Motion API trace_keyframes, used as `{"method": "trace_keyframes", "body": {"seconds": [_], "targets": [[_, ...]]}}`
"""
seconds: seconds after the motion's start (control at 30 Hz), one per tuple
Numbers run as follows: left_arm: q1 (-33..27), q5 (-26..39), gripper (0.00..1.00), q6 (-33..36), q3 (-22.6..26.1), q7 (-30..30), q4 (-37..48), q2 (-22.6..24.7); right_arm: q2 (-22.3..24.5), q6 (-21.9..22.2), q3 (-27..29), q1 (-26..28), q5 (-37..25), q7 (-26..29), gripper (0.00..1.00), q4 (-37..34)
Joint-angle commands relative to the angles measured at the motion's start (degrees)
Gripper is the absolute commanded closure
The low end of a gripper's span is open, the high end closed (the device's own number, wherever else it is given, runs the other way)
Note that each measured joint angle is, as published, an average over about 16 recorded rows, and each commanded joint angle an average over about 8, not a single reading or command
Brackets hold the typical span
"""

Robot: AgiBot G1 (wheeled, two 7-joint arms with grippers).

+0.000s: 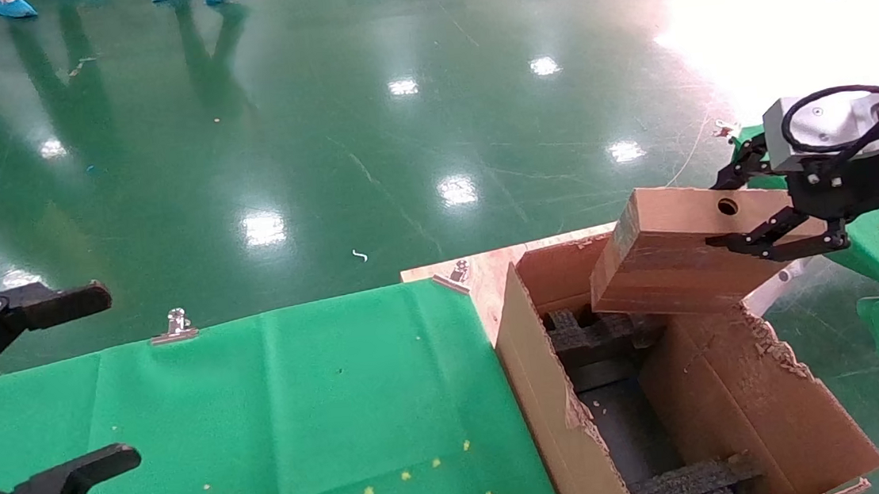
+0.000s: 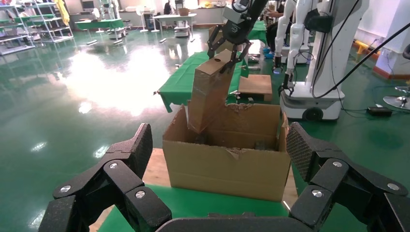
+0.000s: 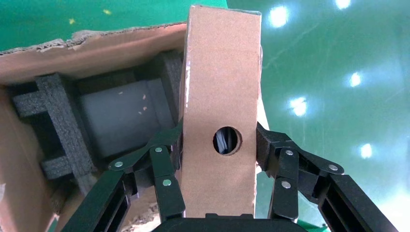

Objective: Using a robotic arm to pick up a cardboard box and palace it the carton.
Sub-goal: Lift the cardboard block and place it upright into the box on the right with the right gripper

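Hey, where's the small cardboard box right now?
In the head view it's on the right, the cardboard box clamped in the right tool, tilted with its lower end dipping into the carton beside the green table.

No text, label, brand, number or sign can be read in any of the three views. The cardboard box [image 1: 671, 258] shows only plain brown faces and a round hole, the carton [image 1: 708, 406] only bare corrugated board and black foam, and the green cloth [image 1: 264, 421] carries no print.
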Motion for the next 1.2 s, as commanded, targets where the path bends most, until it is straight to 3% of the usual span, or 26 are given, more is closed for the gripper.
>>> {"method": "trace_keyframes", "body": {"seconds": [0.03, 0.27, 0.43, 0.7, 1.0, 1.2], "targets": [[0.0, 0.0, 0.00, 0.0, 0.0, 0.0, 0.0, 0.0, 0.5, 0.0, -0.5, 0.0, 0.6, 0.5, 1.00, 0.1], [0.0, 0.0, 0.00, 0.0, 0.0, 0.0, 0.0, 0.0, 0.0, 0.4, -0.1, -0.2, 0.2, 0.4, 1.00, -0.1], [0.0, 0.0, 0.00, 0.0, 0.0, 0.0, 0.0, 0.0, 0.5, 2.6, -0.9, -1.3, -0.6, 6.3, 1.00, -0.5], [0.0, 0.0, 0.00, 0.0, 0.0, 0.0, 0.0, 0.0, 3.4, 8.5, -2.5, -3.9, -3.8, 31.8, 1.00, 4.3], [0.0, 0.0, 0.00, 0.0, 0.0, 0.0, 0.0, 0.0, 8.1, 14.4, -4.1, -6.8, -8.2, 63.1, 1.00, 15.5], [0.0, 0.0, 0.00, 0.0, 0.0, 0.0, 0.0, 0.0, 10.6, 17.3, -5.4, -8.6, -12.5, 79.4, 1.00, 23.9]]}}
